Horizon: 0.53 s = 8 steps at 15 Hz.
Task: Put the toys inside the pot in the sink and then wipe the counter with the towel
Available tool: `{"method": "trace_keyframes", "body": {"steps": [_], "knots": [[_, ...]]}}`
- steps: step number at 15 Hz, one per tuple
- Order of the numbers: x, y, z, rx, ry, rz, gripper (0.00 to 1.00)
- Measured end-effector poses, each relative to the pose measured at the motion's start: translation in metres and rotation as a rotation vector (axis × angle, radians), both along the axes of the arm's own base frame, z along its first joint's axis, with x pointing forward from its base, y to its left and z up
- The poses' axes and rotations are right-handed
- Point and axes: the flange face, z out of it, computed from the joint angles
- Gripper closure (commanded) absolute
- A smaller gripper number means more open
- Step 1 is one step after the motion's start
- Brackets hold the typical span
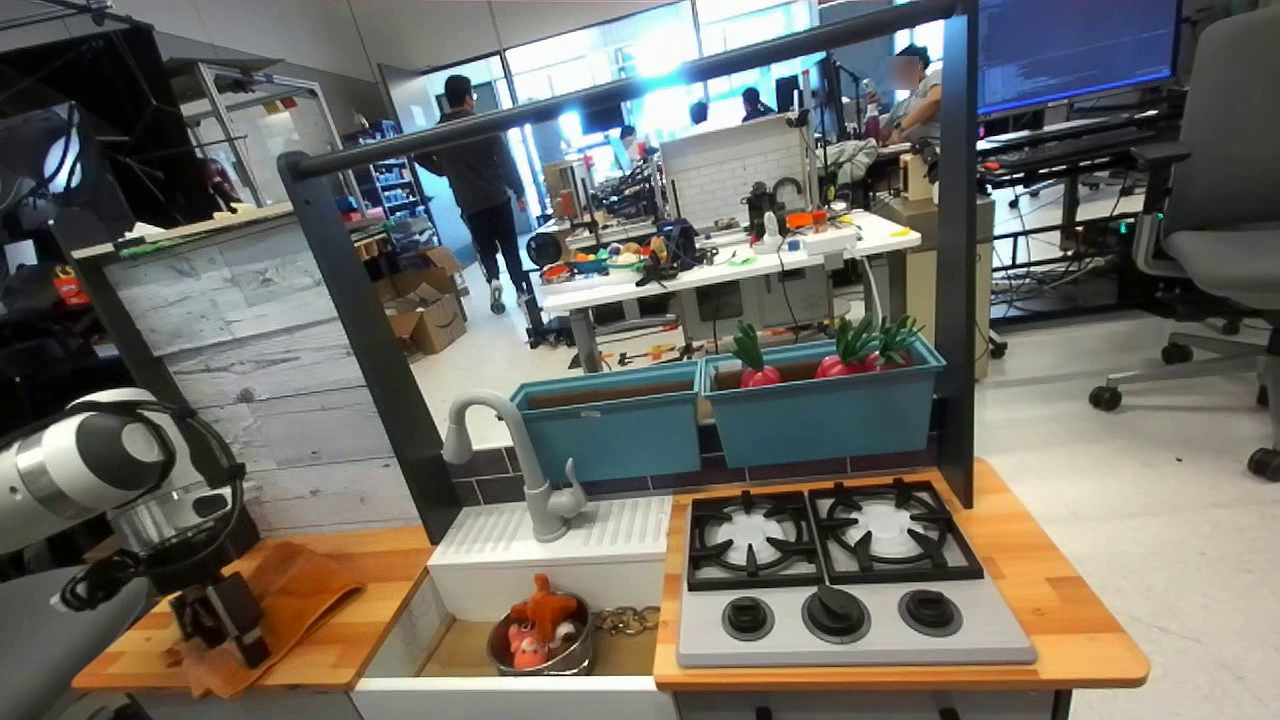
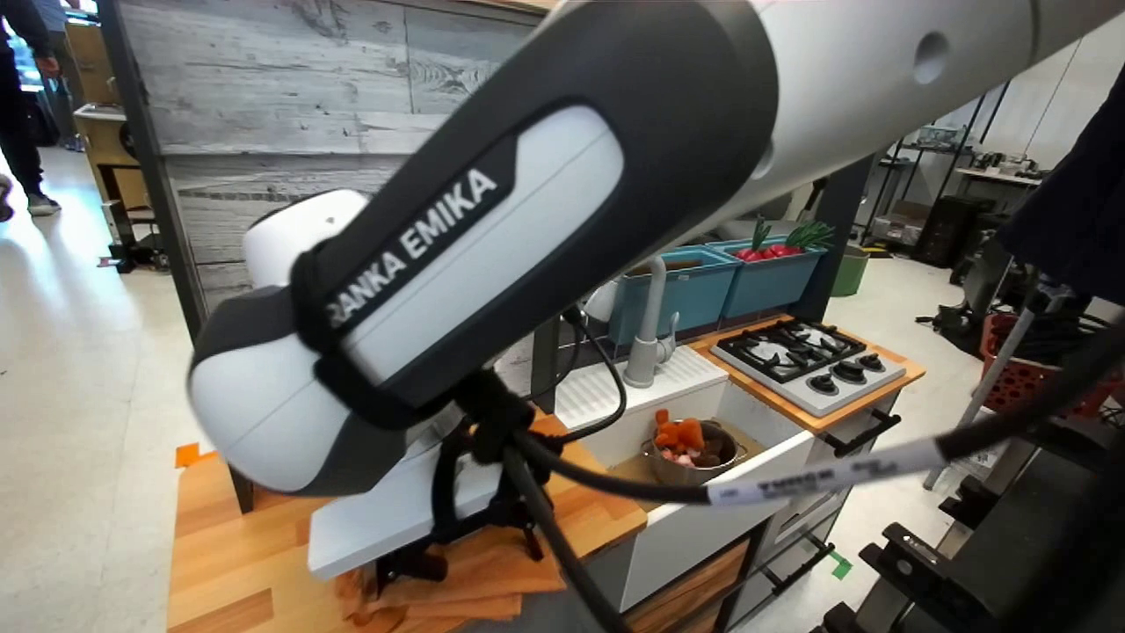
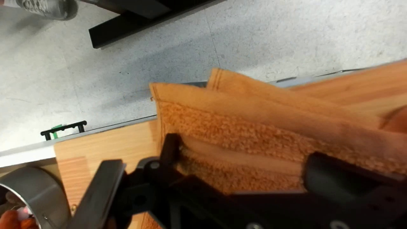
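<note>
Orange and red toys (image 1: 543, 608) sit inside the steel pot (image 1: 575, 660), which stands in the white sink (image 1: 515, 684). At the lower left of the wrist view, part of the same pot (image 3: 47, 197) shows with toys (image 3: 9, 219) in it. The orange towel (image 1: 315, 590) lies folded and rumpled on the left part of the wooden counter (image 1: 395, 560). My gripper (image 3: 244, 159) is open and down at the towel (image 3: 222, 122), its fingers wide apart with cloth spread beneath and between them. In an exterior view the arm hides part of the towel (image 2: 492, 571).
A grey faucet (image 1: 540, 500) rises behind the sink, and a metal chain (image 1: 627, 620) lies beside the pot. The stovetop (image 1: 850, 640) is right of the sink. Blue planters (image 1: 820, 420) line the back. A plank wall (image 1: 250, 370) and dark post (image 1: 370, 350) stand behind the towel.
</note>
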Motion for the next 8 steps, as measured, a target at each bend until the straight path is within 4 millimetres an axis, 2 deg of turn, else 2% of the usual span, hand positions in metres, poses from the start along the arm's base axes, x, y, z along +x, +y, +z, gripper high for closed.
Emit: {"method": "trace_keyframes", "body": {"steps": [2, 4, 6, 8], "knots": [[-0.014, 0.025, 0.0, -0.005, -0.002, 0.038, 0.0], [-0.017, 0.031, 0.0, -0.006, -0.004, 0.044, 0.0], [-0.012, 0.021, 0.0, -0.009, 0.007, 0.025, 0.0], [-0.001, -0.006, 0.0, -0.028, 0.03, -0.019, 0.0]]}}
